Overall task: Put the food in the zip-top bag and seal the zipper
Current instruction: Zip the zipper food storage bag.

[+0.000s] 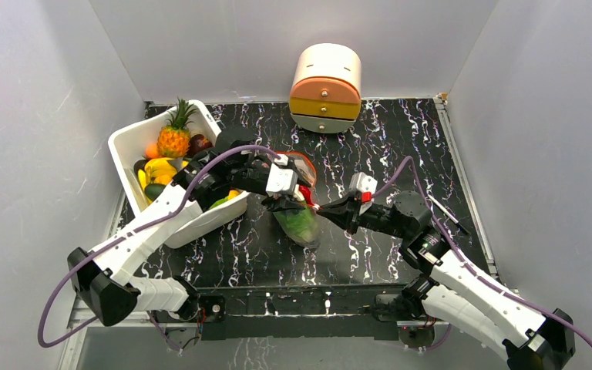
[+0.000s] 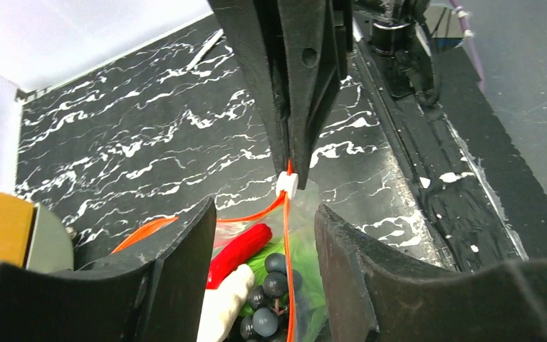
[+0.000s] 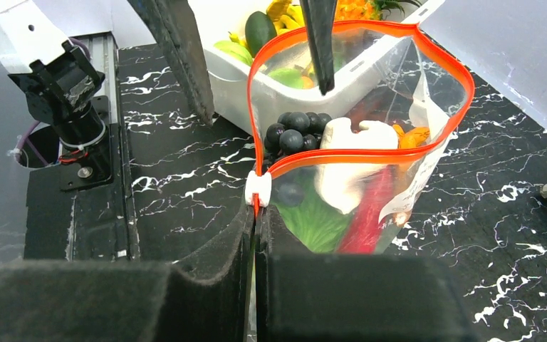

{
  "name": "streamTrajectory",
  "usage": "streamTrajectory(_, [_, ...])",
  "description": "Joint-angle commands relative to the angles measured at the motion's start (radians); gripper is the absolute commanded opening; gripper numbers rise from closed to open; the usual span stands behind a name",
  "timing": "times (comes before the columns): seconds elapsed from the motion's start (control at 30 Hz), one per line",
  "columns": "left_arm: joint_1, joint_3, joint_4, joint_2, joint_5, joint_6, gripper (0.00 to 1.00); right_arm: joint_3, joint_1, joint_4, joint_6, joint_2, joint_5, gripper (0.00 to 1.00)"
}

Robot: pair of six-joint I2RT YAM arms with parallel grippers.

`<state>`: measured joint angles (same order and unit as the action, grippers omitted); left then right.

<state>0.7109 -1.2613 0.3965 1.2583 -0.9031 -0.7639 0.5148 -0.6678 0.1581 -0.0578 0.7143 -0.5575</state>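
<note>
The zip-top bag (image 1: 302,225) lies at mid-table with its mouth gaping. Its zipper (image 3: 360,154) forms a wide red-orange loop with a white slider (image 3: 258,189) at one end. My right gripper (image 3: 258,214) is shut on the bag's strip just behind that slider. My left gripper (image 2: 267,214) is open and is above the bag, with neither finger (image 3: 320,43) inside the loop. Food sits inside the bag: green leafy cabbage (image 3: 313,221), a red chilli (image 2: 238,253), dark grapes (image 2: 274,285), a white piece (image 3: 349,142) and a small orange fruit (image 3: 412,135).
A white tub (image 1: 123,142) at the left rear holds a pineapple (image 1: 173,139) and other toy produce, close beside the left arm. A round cream-and-orange drawer unit (image 1: 325,89) stands at the back wall. Grey walls enclose the black marbled table (image 1: 401,146).
</note>
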Motion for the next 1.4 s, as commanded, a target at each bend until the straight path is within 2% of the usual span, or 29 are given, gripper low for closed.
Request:
streamTrajectory(0.0, [0.005, -0.014, 0.018, 0.004, -0.156, -0.062, 0.51, 0.054, -0.005, 0.106, 0.018, -0.003, -0.029, 0.0])
streamTrajectory(0.1, [0.005, -0.041, 0.056, 0.046, -0.195, -0.06, 0.57, 0.057, -0.005, 0.127, 0.032, 0.011, -0.066, 0.0])
streamTrajectory(0.23, [0.007, -0.073, 0.106, 0.1, -0.227, -0.074, 0.57, 0.059, -0.004, 0.143, 0.04, 0.014, -0.069, 0.0])
streamTrajectory(0.33, [0.011, -0.089, 0.134, 0.105, -0.212, -0.09, 0.54, 0.063, -0.004, 0.142, 0.04, 0.014, -0.058, 0.0])
streamTrajectory(0.6, [0.017, -0.077, 0.108, 0.129, -0.187, -0.075, 0.34, 0.038, -0.005, 0.192, 0.062, 0.028, -0.035, 0.0])
streamTrajectory(0.9, [0.019, -0.041, 0.049, 0.095, -0.163, -0.032, 0.33, 0.045, -0.005, 0.215, 0.094, 0.049, -0.055, 0.0])
streamTrajectory(1.0, [0.023, -0.034, 0.035, 0.092, -0.165, -0.023, 0.24, 0.045, -0.005, 0.214, 0.1, 0.05, -0.053, 0.0])
streamTrajectory(1.13, [0.024, -0.034, 0.037, 0.09, -0.154, -0.026, 0.0, 0.037, -0.004, 0.213, 0.109, 0.045, -0.051, 0.0])
streamTrajectory(1.37, [0.024, -0.034, 0.062, 0.069, -0.092, -0.044, 0.0, -0.004, -0.005, 0.221, 0.117, -0.007, 0.026, 0.0])
